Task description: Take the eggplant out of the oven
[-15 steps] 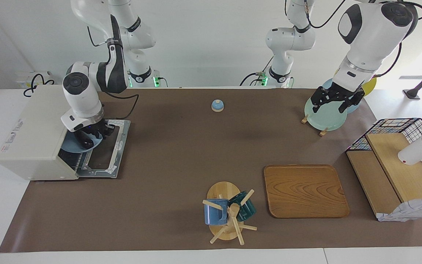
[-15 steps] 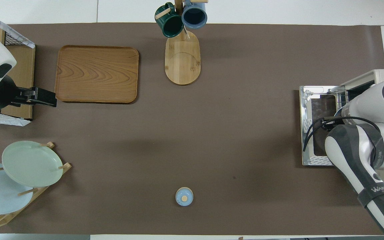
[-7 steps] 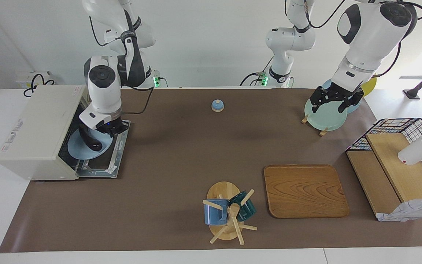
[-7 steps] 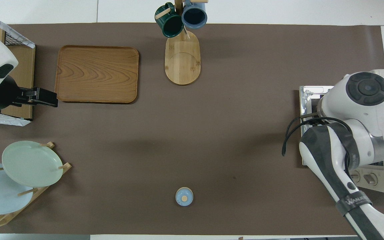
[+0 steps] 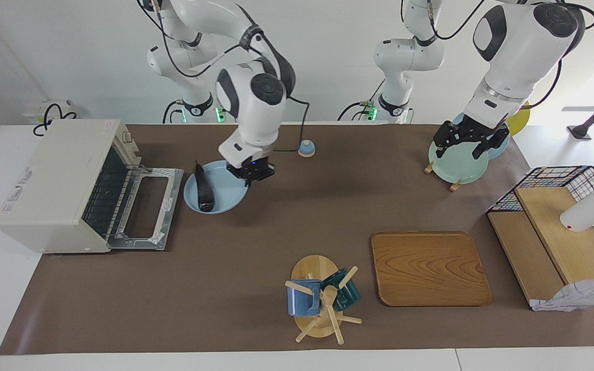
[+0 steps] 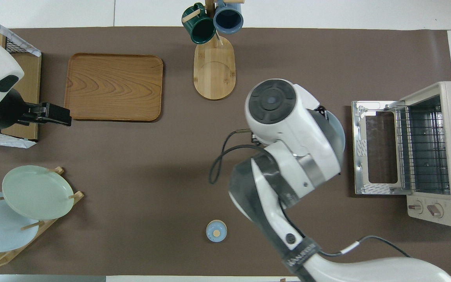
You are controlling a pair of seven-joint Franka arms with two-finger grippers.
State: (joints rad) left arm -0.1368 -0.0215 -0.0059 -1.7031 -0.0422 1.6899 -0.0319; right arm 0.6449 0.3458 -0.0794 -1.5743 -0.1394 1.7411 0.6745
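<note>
Brown-covered table [image 5: 256, 247] | oven [image 5: 54, 185] door down, rack bare | eggplant [image 5: 204, 189] on blue plate [image 5: 225, 198], out beside door | right gripper [image 5: 250, 172] pinching plate rim | left gripper [image 5: 469, 144] near wooden tray, fingers spread, waiting | left: set down, release.

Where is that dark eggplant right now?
In the facing view, the eggplant lies on a light blue plate held by the right gripper, just in front of the oven.

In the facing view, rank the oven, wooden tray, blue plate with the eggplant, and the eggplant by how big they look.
1. oven
2. wooden tray
3. blue plate, held at its rim by the right gripper
4. eggplant, lying on that plate
</note>
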